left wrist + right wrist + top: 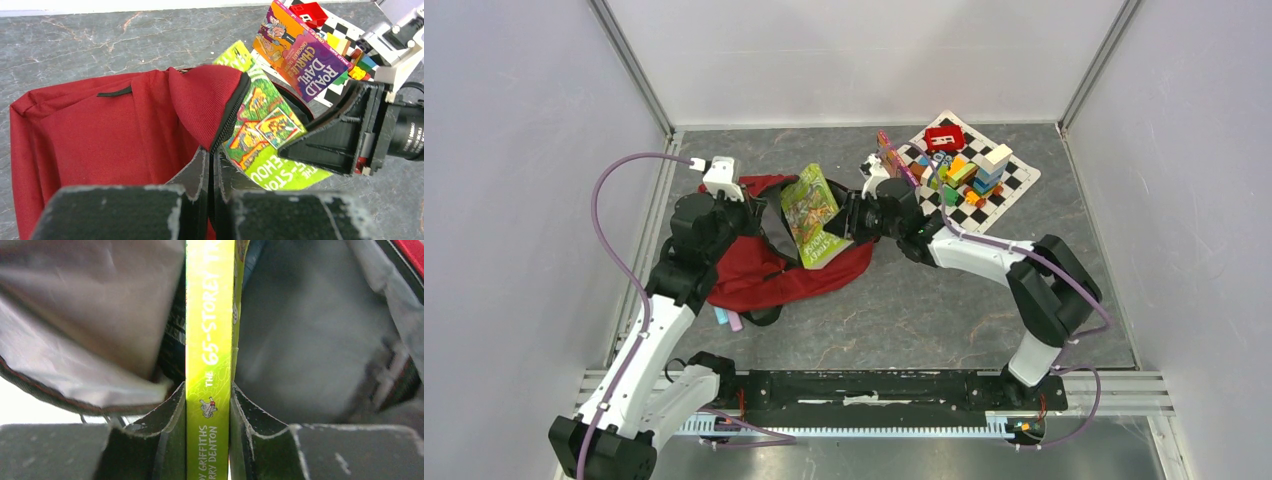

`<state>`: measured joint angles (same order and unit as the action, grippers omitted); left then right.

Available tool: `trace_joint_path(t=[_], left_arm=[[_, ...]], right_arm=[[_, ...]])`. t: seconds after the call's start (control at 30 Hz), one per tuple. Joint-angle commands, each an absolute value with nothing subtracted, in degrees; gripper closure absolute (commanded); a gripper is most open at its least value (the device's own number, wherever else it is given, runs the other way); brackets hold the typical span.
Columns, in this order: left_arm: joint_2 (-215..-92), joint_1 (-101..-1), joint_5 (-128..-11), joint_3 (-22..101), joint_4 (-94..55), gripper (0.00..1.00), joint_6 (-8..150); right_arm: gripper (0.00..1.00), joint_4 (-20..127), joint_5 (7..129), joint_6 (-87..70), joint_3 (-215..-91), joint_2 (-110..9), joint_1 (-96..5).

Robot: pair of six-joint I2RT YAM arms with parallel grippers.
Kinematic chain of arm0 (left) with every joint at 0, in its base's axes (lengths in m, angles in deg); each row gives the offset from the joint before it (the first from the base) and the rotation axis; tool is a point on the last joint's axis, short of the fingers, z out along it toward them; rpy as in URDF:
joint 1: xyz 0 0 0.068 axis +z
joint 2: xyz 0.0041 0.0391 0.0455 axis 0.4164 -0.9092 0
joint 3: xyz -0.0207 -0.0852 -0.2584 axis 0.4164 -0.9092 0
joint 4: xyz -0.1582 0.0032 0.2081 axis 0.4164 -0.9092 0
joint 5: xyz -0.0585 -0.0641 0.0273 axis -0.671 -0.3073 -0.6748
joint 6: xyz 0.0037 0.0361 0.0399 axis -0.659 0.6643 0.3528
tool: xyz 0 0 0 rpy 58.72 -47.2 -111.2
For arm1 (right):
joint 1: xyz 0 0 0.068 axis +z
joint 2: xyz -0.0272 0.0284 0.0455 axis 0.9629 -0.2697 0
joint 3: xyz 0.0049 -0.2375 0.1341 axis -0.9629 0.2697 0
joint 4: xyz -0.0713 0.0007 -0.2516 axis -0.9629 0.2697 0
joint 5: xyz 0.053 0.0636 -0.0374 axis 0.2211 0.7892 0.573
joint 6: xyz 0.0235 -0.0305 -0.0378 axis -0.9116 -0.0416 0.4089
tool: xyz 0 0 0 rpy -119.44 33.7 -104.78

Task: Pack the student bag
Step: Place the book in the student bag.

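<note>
The red backpack (pixel 754 275) lay on the table's (pixel 924 300) left side, its zipper edge pinched in the closed left claw (pixel 210 162). The right claw (pixel 207 390) gripped a green book (pixel 809 205) by its spine, partly inside the backpack's mouth.

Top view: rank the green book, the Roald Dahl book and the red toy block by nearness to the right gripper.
1. Green book, held in the right gripper.
2. Roald Dahl book, beyond it, by the mat.
3. Red toy block, on the mat's far corner.
</note>
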<state>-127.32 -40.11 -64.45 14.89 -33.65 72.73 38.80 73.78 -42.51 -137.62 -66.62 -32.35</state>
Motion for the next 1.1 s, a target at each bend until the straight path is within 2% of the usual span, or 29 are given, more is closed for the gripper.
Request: trace_joint_path(t=[0.0, 0.13, 0.43, 0.63, 1.07], left_arm=[[-126.1, -40.3, -64.6, 14.3, -30.9, 0.98, 76.0], [-126.2, -40.3, -65.4, 13.8, -30.4, 0.98, 76.1], [-125.7, -40.3, -66.9, 13.8, -29.3, 0.98, 75.2], [-124.7, -40.3, -65.5, 18.9, -32.4, 0.98, 72.9], [-123.8, -40.3, -62.1, 22.2, -36.6, 0.98, 74.0]], right_arm=[[1.0, 22.6, 73.8, -49.9, -144.2, -69.5, -32.3], [1.0, 18.2, 75.6, -54.5, -146.6, -73.3, -31.5], [1.0, 6.1, 74.9, -64.5, -143.3, -75.9, -28.3], [1.0, 1.6, 73.5, -68.5, -142.2, -77.6, -26.7], [1.0, 9.9, 68.8, -63.7, -140.8, -84.8, -25.4]])
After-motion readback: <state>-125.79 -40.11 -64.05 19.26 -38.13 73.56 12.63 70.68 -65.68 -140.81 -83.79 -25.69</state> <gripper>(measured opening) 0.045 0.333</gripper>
